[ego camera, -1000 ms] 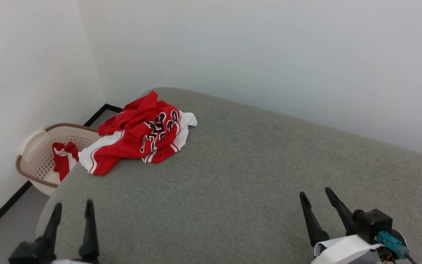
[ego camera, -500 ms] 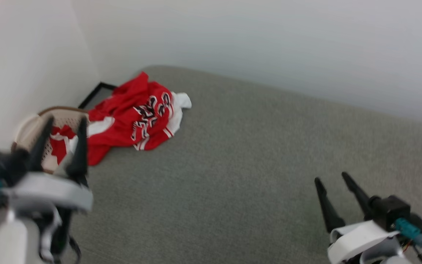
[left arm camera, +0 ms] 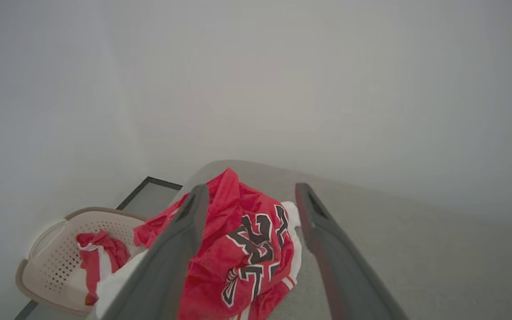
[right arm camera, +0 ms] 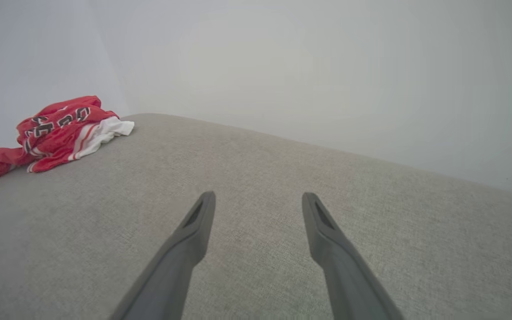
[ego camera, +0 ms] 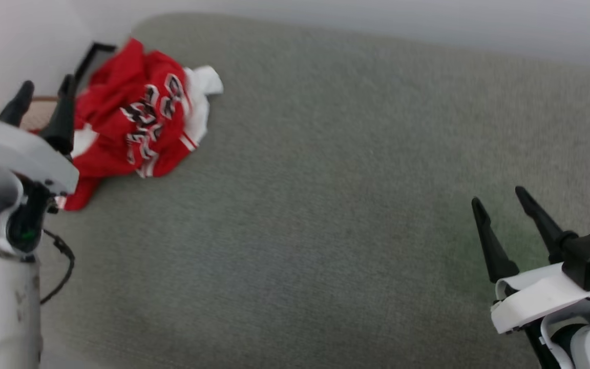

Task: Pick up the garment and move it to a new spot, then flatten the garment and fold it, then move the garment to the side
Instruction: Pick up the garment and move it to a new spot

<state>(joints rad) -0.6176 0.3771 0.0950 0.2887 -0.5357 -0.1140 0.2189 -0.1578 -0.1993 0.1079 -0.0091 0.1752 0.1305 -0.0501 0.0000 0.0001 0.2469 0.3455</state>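
Well, the left claw [ego camera: 45, 88] and right claw [ego camera: 498, 197] are spread wide, holding nothing, and a small pinch could let the shirt [ego camera: 136, 118] slide off into the basket [left arm camera: 56, 262]

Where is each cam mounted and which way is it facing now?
Head view: on head, facing down at the grey surface; left gripper and right gripper show, open.
Left wrist view: along its fingers at the garment and basket.
Right wrist view: along its fingers across the surface toward the wall.
Shared: the garment, all three.
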